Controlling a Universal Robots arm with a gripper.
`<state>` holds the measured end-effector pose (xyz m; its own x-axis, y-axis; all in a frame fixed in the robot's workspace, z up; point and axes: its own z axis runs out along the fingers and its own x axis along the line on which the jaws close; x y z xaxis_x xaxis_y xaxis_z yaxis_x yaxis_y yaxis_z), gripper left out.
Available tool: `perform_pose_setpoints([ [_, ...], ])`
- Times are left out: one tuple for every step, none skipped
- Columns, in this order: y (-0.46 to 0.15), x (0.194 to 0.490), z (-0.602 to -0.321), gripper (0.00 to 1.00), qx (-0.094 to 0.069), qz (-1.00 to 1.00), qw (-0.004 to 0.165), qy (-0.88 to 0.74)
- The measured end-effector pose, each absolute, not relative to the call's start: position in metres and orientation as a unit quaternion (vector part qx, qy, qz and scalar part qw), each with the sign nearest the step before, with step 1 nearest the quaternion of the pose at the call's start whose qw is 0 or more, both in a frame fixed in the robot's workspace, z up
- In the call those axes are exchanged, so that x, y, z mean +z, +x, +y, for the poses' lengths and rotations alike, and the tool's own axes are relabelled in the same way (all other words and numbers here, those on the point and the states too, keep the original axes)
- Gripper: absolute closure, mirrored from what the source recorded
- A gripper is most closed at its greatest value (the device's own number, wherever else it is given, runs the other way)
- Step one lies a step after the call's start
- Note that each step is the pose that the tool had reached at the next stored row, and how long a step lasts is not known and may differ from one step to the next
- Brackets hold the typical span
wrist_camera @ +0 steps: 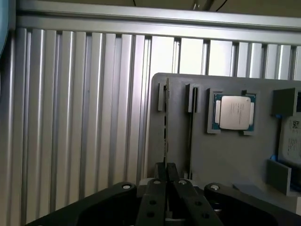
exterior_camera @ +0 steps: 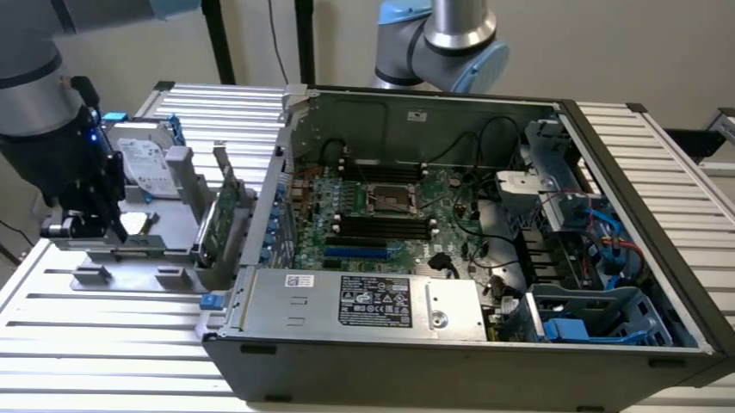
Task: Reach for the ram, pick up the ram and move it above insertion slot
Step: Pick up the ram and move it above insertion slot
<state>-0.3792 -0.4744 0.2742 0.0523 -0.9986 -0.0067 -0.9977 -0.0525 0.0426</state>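
The gripper (wrist_camera: 167, 172) clamped its fingers together on the ram (wrist_camera: 165, 122), which had stood on edge in the gray tray (wrist_camera: 225, 165) beside the computer case (exterior_camera: 460, 366); carrying to the slot remained undone.

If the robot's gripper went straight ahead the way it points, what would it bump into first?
Most likely the grey plastic holder tray, as the long, thin ram stick is already held in the gripper. The black gripper lines up right over it. Depth is hard to judge.
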Motion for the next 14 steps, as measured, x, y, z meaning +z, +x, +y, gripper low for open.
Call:
perform_pose_setpoints([
  [-0.378,0.279,-0.474,0.87,-0.017,-0.688,0.013,0.725],
  [-0.378,0.283,-0.474,0.87,-0.017,-0.688,0.013,0.725],
  [-0.378,0.288,-0.474,0.87,-0.017,-0.688,0.013,0.725],
  [-0.378,0.292,-0.474,0.87,-0.017,-0.691,0.013,0.723],
  [-0.378,0.296,-0.474,0.87,-0.017,-0.695,0.013,0.719],
  [-0.377,0.300,-0.474,0.87,-0.017,-0.698,0.013,0.716],
  [-0.377,0.304,-0.474,0.87,-0.017,-0.699,0.013,0.715],
  [-0.376,0.309,-0.474,0.87,-0.017,-0.699,0.013,0.714],
  [-0.375,0.314,-0.474,0.87,-0.017,-0.699,0.013,0.714],
  [-0.372,0.318,-0.474,0.87,-0.017,-0.699,0.013,0.714],
  [-0.368,0.323,-0.474,0.87,-0.017,-0.699,0.013,0.714],
  [-0.364,0.327,-0.474,0.87,-0.017,-0.699,0.013,0.714],
  [-0.359,0.332,-0.474,0.87,-0.018,-0.699,0.013,0.714],
  [-0.355,0.336,-0.474,0.87,-0.018,-0.699,0.013,0.714],
])
